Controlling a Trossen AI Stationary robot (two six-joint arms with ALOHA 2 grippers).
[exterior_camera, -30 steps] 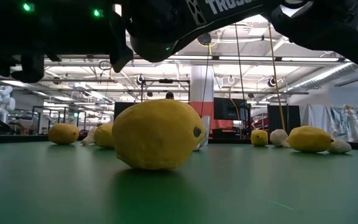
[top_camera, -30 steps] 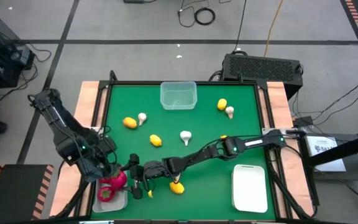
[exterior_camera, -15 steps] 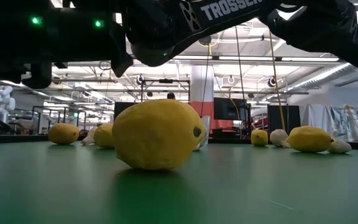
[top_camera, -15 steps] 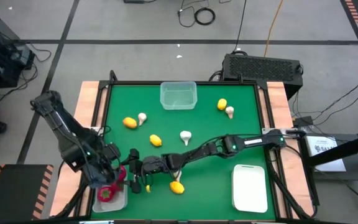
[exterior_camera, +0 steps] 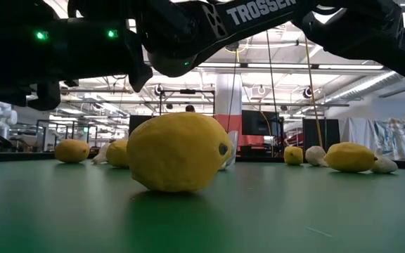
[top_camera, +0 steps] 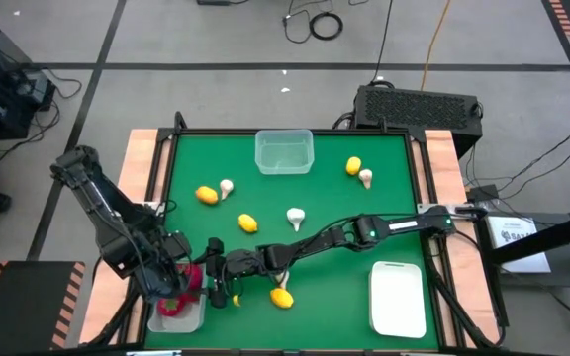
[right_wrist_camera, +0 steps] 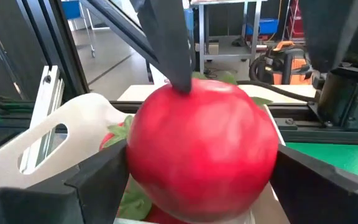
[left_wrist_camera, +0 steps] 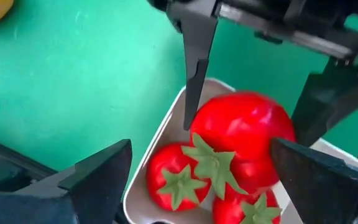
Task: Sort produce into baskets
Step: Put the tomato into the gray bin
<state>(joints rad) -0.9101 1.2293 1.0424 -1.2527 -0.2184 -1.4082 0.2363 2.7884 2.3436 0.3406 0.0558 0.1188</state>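
Note:
My right gripper [top_camera: 209, 277] reaches across to the near-left basket [top_camera: 176, 318] and is shut on a red tomato [right_wrist_camera: 202, 134], just above that basket. Two more red tomatoes [left_wrist_camera: 173, 180] lie in it. My left gripper [top_camera: 169, 284] hovers open over the same basket [left_wrist_camera: 160, 134], its fingers short of the held tomato [left_wrist_camera: 241, 124]. Yellow lemons [top_camera: 248, 223] and whitish garlic bulbs lie loose on the green mat. My right gripper pinches the red tomato between its two fingers [left_wrist_camera: 194, 93], one on each side of its round body [right_wrist_camera: 142, 143]. The fingers come level from the table's right side. The tomato sits over the basket; I cannot tell whether it rests on the tomatoes below.
An empty tub [top_camera: 284, 150] stands at the far middle and a white one [top_camera: 398, 297] at the near right. A lemon [top_camera: 282, 297] lies near the front edge under my right arm and fills the low view [exterior_camera: 178, 151]. More lemons [top_camera: 206, 195] and garlic bulbs lie farther back.
My left gripper has gone a little toward the table's near edge, over the near-left basket, and stays open. My right gripper with the tomato has kept almost still.

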